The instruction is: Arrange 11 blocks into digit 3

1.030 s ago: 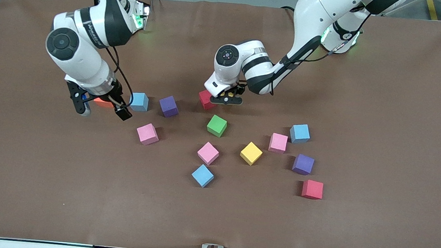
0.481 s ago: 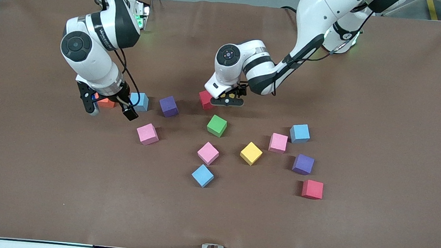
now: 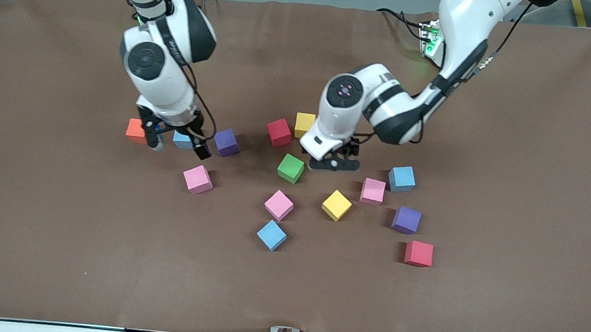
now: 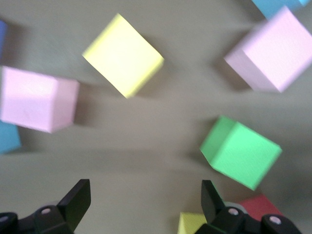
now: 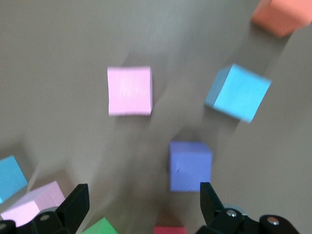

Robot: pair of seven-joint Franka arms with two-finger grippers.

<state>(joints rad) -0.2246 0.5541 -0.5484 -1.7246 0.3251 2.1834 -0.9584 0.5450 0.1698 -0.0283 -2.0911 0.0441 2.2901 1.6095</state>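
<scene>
Orange cube (image 3: 136, 130) on brown table (image 3: 516, 153) (right arm's end)

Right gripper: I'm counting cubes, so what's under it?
Under the open right gripper sits a light blue cube, partly covered by its fingers, between the orange cube and a purple cube.

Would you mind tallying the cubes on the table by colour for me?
Pink: 3
Light blue: 3
Red: 2
Yellow: 2
Purple: 2
Green: 1
Orange: 1
Total: 14
</scene>
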